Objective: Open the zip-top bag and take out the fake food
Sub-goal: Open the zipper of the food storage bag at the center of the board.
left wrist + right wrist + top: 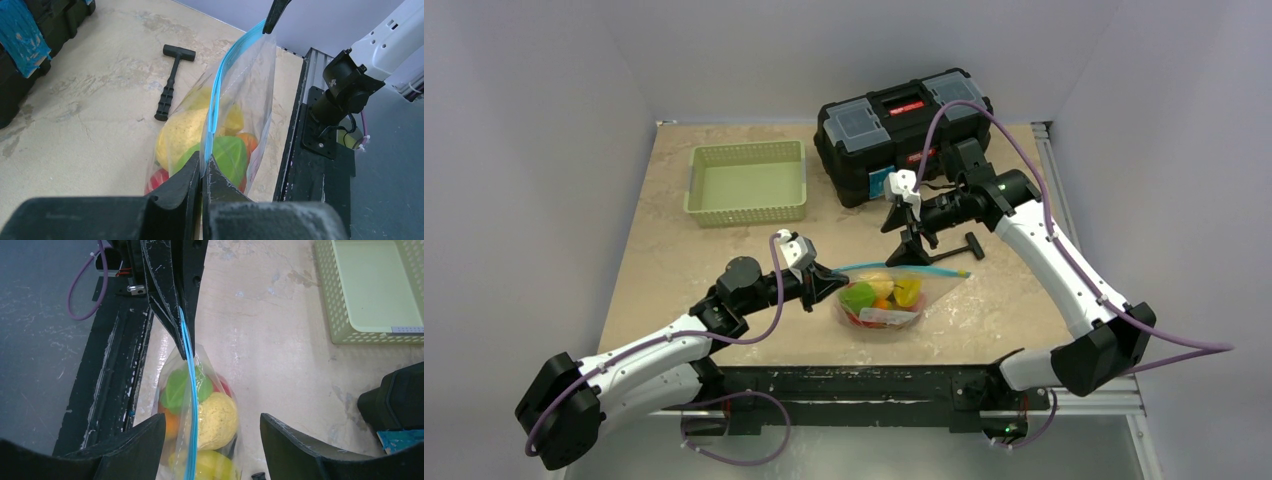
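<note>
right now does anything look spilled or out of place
Nothing spilled: the glossy plastic fruits and vegetables all sit inside the clear zip-top bag. Only a black hammer lies loose on the beige table beside it.

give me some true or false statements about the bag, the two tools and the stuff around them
1. The left tool is shut on the zip-top bag, pinching its zip strip. True.
2. The right tool is clamped on the bag too. False: its jaws stand open, one on each side of the strip.
3. The fake food is inside the bag. True.
4. The hammer lies in the green basket. False: it lies on the table beside the bag, and nothing shows in the basket.
</note>
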Robot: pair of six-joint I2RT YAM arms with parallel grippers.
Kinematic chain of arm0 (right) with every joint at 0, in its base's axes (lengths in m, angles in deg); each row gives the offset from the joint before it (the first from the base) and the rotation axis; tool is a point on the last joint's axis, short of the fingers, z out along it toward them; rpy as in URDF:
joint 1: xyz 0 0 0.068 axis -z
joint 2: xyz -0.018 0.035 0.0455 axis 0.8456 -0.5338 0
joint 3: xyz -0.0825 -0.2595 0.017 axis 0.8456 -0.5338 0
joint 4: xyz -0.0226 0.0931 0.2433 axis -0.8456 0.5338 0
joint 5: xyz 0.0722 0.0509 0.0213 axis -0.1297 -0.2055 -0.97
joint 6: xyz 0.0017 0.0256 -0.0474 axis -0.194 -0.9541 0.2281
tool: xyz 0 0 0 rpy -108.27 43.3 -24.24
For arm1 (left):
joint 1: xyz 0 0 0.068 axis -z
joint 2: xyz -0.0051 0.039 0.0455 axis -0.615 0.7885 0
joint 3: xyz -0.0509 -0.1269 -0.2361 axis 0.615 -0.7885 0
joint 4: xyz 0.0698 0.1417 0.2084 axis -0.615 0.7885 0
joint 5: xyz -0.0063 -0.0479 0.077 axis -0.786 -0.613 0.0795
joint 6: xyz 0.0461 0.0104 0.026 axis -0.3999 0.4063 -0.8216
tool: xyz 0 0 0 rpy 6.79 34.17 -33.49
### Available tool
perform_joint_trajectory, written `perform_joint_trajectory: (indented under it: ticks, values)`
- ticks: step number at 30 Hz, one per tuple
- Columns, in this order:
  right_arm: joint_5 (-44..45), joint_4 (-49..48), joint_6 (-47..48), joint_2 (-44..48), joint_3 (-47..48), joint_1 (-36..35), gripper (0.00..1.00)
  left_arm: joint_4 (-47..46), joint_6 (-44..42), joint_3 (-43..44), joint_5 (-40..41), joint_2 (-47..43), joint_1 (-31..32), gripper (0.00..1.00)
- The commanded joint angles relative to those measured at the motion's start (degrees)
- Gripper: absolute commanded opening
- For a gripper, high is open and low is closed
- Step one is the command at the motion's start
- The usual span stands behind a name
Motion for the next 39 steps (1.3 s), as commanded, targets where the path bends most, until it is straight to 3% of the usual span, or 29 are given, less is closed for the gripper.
perform_joint_trajectory:
  ticks: [1, 25, 39]
  values:
    - [-1.7, -0.9, -0.4, 0.5, 0.1, -0.2, 0.68, -1.2, 0.6, 2.2, -1.1, -0.3, -0.2, 0.00]
    - [-1.9, -1.1, -1.6, -1.5, 1.7, -2.2, 0.67, -1.5, 0.7, 2.8, -1.9, 0.7, -0.2, 0.00]
    - [-1.5, -4.1, -6.3, -3.8, 2.1, -4.6, 0.57, 0.2, -3.1, 3.0, -2.7, 1.3, -0.2, 0.00]
